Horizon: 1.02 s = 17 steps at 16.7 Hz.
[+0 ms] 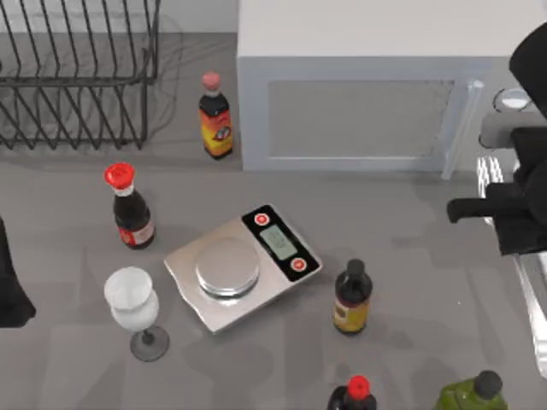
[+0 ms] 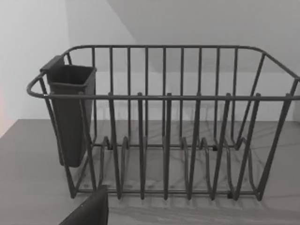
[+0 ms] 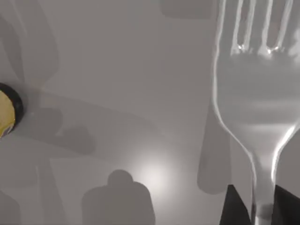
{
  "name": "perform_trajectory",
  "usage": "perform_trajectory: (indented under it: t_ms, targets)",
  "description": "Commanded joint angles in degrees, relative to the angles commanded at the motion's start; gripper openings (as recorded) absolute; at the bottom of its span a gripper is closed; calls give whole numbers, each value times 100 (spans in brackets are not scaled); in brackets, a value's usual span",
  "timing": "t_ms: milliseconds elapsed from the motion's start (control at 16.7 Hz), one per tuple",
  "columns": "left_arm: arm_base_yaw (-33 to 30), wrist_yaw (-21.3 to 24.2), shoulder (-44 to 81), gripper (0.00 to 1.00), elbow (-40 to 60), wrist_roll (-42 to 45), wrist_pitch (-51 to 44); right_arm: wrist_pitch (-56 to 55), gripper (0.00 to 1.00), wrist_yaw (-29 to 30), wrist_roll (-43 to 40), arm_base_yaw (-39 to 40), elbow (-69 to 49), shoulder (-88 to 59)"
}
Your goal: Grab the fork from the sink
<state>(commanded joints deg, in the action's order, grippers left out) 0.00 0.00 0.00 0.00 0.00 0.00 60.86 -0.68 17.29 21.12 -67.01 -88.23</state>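
Observation:
The fork (image 3: 255, 89) is shiny silver and shows close up in the right wrist view, tines pointing away from the camera. My right gripper (image 3: 262, 208) is shut on its thin handle, a dark finger (image 3: 230, 208) on either side. The fork's shadow falls offset on the grey surface below it, so it hangs above that surface. In the top view my right arm (image 1: 513, 222) reaches in at the table's right edge and hides the fork. My left arm (image 1: 10, 286) is parked at the left edge.
A wire dish rack (image 1: 77, 73) with a dark cutlery cup (image 2: 70, 117) stands back left. A white microwave (image 1: 367, 94) is at the back. Sauce bottles (image 1: 215, 115) (image 1: 131, 209) (image 1: 352, 299), a kitchen scale (image 1: 244, 265) and a wine glass (image 1: 135, 307) stand on the table.

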Motion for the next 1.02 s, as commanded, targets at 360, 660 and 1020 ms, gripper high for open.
perform_trajectory:
  t_ms: [360,660,1020]
  targets:
    - [0,0,0,100,0,0,0,-918,0,56,709,297,1391,-181]
    - [0,0,0,100,0,0,0,-914,0,68,809,368,1490,-216]
    - [0,0,0,100,0,0,0,-914,45,68,809,368,1490,-216]
